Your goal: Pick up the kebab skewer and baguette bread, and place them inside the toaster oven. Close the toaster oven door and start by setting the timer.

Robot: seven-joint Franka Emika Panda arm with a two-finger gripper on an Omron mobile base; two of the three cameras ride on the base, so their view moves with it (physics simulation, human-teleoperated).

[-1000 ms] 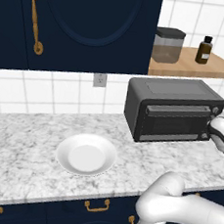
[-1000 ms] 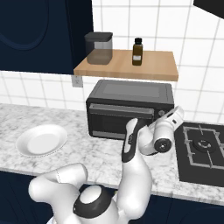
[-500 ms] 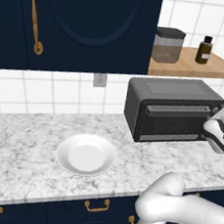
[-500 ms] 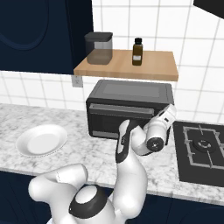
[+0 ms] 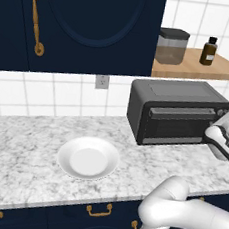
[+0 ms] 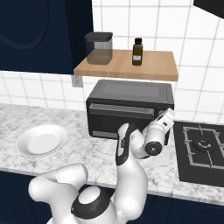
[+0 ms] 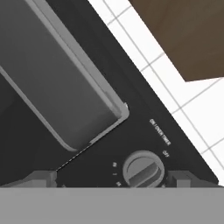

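The dark grey toaster oven (image 5: 175, 111) (image 6: 129, 107) stands at the back of the marble counter. Its door (image 5: 178, 125) (image 6: 122, 120) is shut, and the dark glass (image 7: 57, 83) is seen close up in the hand view. My gripper (image 5: 220, 118) (image 6: 168, 114) (image 7: 113, 179) is at the oven's right-side control panel. It is open, with one fingertip (image 7: 41, 178) left of the round timer knob (image 7: 143, 169) and the other to its right, not touching it. The kebab skewer and the baguette bread are hidden or out of view.
A white plate (image 5: 88, 157) (image 6: 41, 140) lies on the counter left of the oven. A wooden shelf (image 6: 127, 65) above the oven holds a jar (image 6: 99, 47) and a brown bottle (image 6: 137, 51). A black stovetop (image 6: 201, 148) lies to the right.
The hand has edged closer to the oven's right-side panel. The oven and plate have not moved.
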